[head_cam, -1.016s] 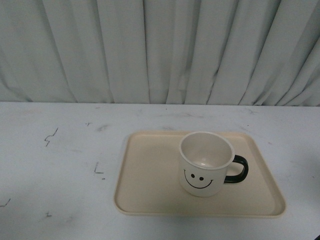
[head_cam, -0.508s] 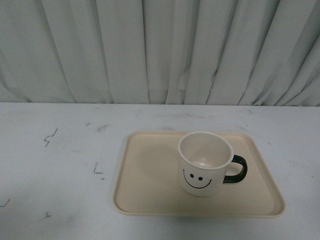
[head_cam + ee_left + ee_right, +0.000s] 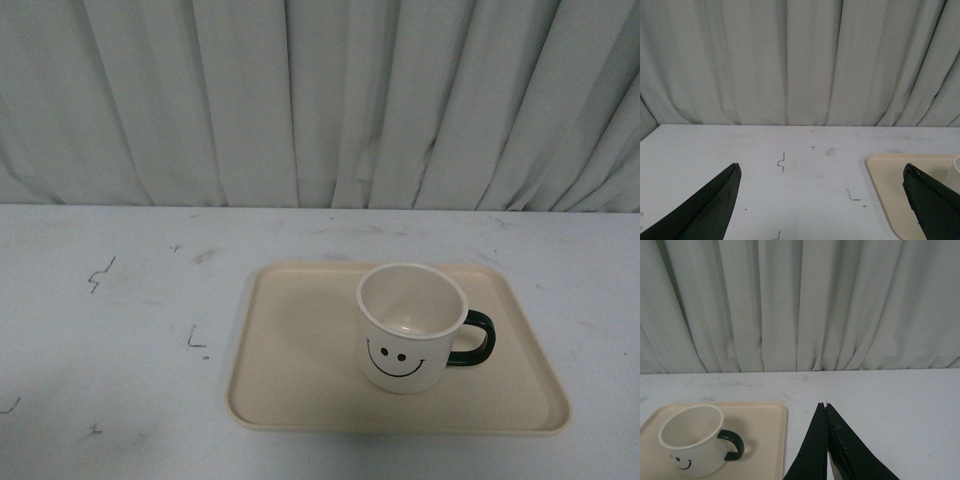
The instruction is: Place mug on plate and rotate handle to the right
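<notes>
The cream-white mug stands upright on the beige plate, right of the plate's middle, smiley face toward me. Its black handle points right. Neither arm shows in the front view. In the right wrist view the mug, its handle and the plate show; my right gripper is shut and empty over bare table beside the plate's edge. In the left wrist view my left gripper is open and empty, with one fingertip over the table and a corner of the plate near the other.
The white table carries small black pen marks left of the plate. A pleated grey curtain hangs behind the table's far edge.
</notes>
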Controlling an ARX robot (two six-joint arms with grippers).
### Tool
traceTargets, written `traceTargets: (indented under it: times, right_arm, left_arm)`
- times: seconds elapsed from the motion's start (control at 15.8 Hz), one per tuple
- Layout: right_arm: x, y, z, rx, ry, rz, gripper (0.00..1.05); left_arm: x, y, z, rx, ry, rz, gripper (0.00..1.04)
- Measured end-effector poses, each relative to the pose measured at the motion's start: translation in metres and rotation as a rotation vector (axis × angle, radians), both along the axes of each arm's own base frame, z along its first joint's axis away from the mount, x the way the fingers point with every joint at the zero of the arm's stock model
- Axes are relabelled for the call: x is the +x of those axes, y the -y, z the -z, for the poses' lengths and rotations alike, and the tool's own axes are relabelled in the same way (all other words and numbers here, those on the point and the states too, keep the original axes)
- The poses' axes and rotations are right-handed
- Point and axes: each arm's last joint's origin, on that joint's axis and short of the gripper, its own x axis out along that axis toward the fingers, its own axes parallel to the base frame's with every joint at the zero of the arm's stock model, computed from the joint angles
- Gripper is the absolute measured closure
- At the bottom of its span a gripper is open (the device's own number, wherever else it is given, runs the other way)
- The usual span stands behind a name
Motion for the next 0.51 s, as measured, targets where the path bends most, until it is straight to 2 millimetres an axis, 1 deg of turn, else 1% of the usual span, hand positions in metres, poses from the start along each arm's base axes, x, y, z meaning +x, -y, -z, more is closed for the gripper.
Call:
traceTargets:
  times: [0.51]
  right_arm:
    - [-0.012, 0.0, 0.0, 0.0, 0.0, 0.0, 1.03]
  left_arm:
    - [0.0, 0.0, 0.0, 0.0, 0.0, 0.0, 0.07]
